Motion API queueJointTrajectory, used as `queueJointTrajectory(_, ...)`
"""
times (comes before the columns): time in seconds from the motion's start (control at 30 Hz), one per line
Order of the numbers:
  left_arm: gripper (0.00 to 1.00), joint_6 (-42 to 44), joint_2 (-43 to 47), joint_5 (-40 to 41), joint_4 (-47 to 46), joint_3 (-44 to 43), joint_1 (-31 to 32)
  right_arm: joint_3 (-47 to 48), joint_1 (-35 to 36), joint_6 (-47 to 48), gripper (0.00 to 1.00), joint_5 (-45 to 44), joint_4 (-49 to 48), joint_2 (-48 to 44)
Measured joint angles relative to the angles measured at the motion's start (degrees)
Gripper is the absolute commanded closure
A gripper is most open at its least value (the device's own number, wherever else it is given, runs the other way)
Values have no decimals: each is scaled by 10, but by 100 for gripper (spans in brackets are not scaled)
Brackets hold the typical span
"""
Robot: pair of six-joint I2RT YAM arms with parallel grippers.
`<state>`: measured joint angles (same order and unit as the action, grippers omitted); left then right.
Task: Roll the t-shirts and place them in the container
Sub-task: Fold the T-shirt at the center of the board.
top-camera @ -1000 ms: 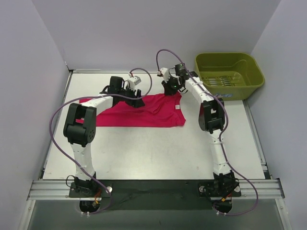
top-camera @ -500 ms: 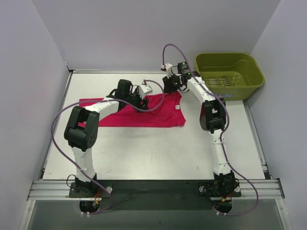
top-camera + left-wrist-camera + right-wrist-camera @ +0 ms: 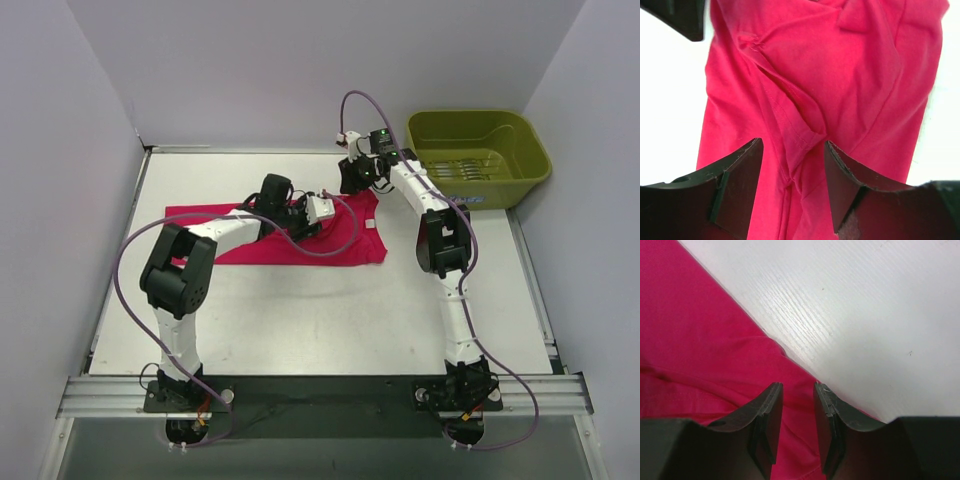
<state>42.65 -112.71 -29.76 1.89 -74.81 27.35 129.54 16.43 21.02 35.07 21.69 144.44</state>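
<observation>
L gripper point(image 3: 792, 185) is hovering w/ jaws well apart, gripping nothing; a raised hemmed fold of the magenta-red t-shirt point(image 3: 805, 75) is sitting right btwn & under them. Shirt is lying flattish on the white table point(image 3: 300, 310); it's looking light, limp & prob. bunching easily, so pinch folds/edges. R gripper point(image 3: 798, 410) is hanging w/ jaws narrowly parted, empty, shirt edge directly below

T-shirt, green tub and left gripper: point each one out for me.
t-shirt point(image 3: 365, 250): top view, flat fabric near its right edge.
green tub point(image 3: 470, 114): top view, back rim.
left gripper point(image 3: 792, 150): left wrist view, midway between fingertips.
</observation>
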Motion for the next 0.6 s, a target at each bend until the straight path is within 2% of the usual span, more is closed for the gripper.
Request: queueJointTrajectory(0.6, 42, 83, -20, 16, 43, -2, 14, -7, -3, -2, 68, -12, -5, 0)
